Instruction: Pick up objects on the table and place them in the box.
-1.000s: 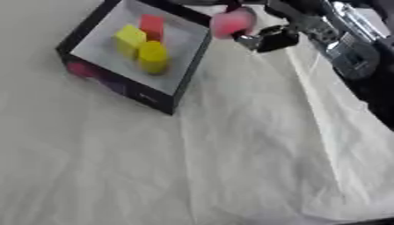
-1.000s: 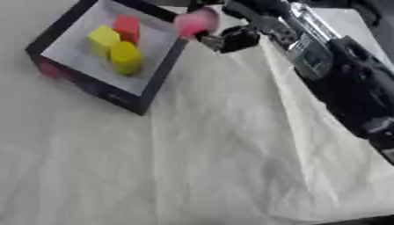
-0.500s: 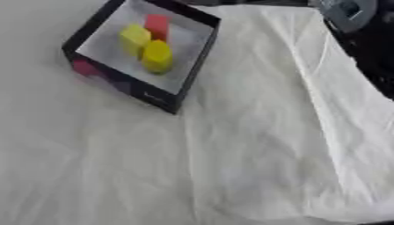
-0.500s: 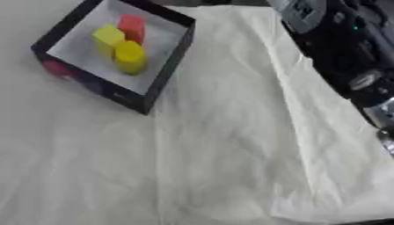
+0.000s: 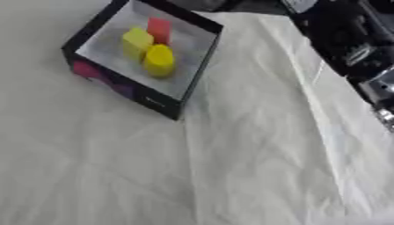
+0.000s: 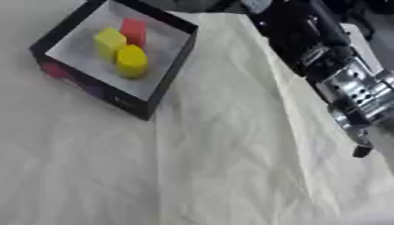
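the right hand itself did not show; only its black and silver arm [image 6: 331, 66] ran down the right side, so its fingers could not be told. the left hand was out of view. the box [image 5: 181, 99] sat at upper left on the cream cloth [image 5: 254, 167], holding a red block [image 5: 159, 29], a yellow block [image 5: 136, 39] and a yellow cylinder [image 5: 159, 60], close together.
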{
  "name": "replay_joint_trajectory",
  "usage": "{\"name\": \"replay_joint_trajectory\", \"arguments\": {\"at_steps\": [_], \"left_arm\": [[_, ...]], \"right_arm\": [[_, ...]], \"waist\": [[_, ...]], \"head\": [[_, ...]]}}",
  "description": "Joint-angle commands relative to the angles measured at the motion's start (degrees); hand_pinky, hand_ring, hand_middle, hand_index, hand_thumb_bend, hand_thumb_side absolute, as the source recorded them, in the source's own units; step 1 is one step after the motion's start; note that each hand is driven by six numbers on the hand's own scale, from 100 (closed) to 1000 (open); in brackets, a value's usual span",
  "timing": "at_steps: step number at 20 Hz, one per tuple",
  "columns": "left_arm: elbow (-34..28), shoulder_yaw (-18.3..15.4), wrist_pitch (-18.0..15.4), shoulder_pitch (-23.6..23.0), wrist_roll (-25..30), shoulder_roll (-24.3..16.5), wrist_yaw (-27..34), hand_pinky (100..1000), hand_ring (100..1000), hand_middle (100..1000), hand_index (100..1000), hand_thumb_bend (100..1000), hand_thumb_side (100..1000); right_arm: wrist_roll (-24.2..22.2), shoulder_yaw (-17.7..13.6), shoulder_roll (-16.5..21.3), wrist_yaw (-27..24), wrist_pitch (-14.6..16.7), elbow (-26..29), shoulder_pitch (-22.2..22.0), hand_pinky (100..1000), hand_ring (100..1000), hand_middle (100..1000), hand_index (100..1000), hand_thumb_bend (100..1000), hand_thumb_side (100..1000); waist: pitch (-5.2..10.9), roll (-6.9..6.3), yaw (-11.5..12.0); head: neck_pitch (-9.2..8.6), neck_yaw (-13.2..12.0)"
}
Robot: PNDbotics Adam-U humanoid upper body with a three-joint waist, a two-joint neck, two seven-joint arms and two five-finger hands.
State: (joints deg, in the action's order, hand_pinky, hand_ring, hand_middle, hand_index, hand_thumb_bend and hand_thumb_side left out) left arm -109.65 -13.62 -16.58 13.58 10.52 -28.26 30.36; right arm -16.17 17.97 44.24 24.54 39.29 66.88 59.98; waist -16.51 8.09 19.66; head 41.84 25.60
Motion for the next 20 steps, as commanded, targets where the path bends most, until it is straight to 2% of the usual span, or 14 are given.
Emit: {"name": "replay_joint_trajectory", "arguments": {"at_steps": [1, 5, 9, 16, 20], "left_arm": [[-1.4, 0.0, -0.2, 0.8, -0.1, -2.2, 0.6, 758, 662, 634, 736, 100, 571], [-1.4, 0.0, -0.1, 1.0, 0.0, -2.2, 0.5, 757, 662, 634, 736, 100, 571], [-1.5, 0.1, 0.0, 1.1, 0.1, -2.2, 0.5, 757, 662, 634, 736, 100, 571], [-1.4, 0.1, 0.1, 1.0, 0.3, -2.1, 0.4, 755, 662, 633, 735, 100, 571], [-1.3, 0.0, 0.2, 0.9, 0.3, -2.0, 0.3, 754, 661, 632, 735, 100, 571]], "right_arm": [[-0.7, 0.5, 0.4, 3.4, 3.4, -1.4, 1.0, 825, 739, 504, 646, 100, 542], [-0.5, 1.0, -0.6, 7.7, 7.5, -2.6, 0.6, 813, 733, 514, 652, 100, 606], [0.3, 1.7, -1.2, 12.0, 9.9, -2.8, 0.0, 807, 738, 539, 675, 138, 624], [2.7, 2.1, -2.4, 19.3, 11.3, -3.5, -1.3, 816, 784, 602, 737, 202, 650], [4.8, 2.0, -2.8, 23.3, 11.5, -3.9, -1.6, 828, 838, 710, 822, 263, 673]], "waist": [[-0.03, 0.49, 0.3], [-0.24, 0.72, 0.5], [-0.23, 0.79, 0.5], [-0.27, 0.70, 0.5], [-0.31, 0.64, 0.4]], "head": [[-1.07, 0.8], [-1.09, 0.7], [-1.04, 0.7], [-1.18, 0.6], [-1.00, 0.5]]}}
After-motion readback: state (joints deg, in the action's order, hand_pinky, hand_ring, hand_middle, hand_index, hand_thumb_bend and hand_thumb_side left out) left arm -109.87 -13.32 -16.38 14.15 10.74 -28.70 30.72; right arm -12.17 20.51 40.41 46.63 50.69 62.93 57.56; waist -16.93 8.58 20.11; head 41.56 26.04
